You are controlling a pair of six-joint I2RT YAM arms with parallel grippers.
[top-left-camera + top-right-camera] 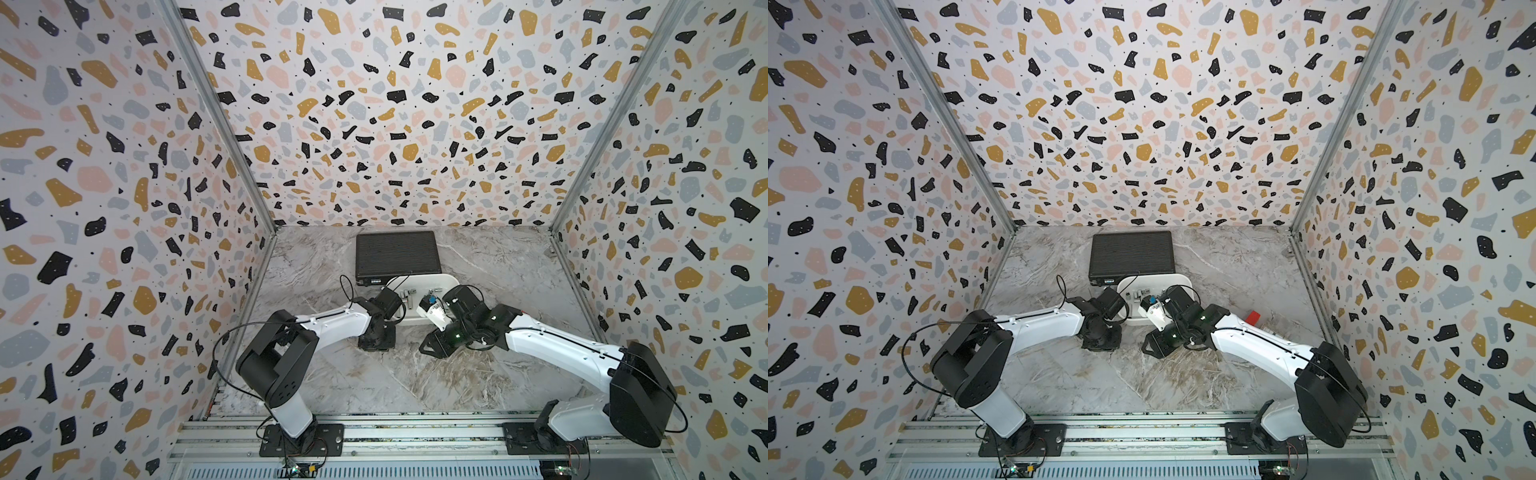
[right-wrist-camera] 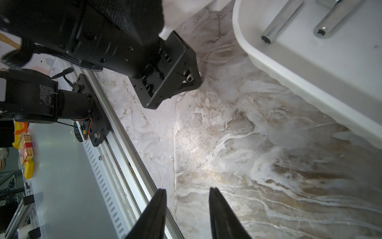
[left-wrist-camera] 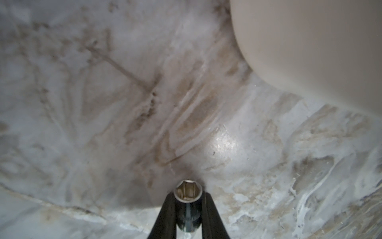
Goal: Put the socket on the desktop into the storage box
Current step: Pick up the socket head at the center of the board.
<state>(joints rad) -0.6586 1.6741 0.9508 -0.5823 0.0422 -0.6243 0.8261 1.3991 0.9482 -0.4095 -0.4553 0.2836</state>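
Left gripper, pinching the socket at lower centre, should lift straight off the desktop before crossing the box rim at upper right.

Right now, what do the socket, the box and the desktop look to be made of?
The socket looks like chromed steel: bright mirror rim, hex bore, knurled band. The box looks like white plastic, smooth, faintly glossy, with a soft rounded rim. The desktop is marble-patterned, grey-white with brown veins, with a glare spot; stone or printed laminate, I cannot tell.
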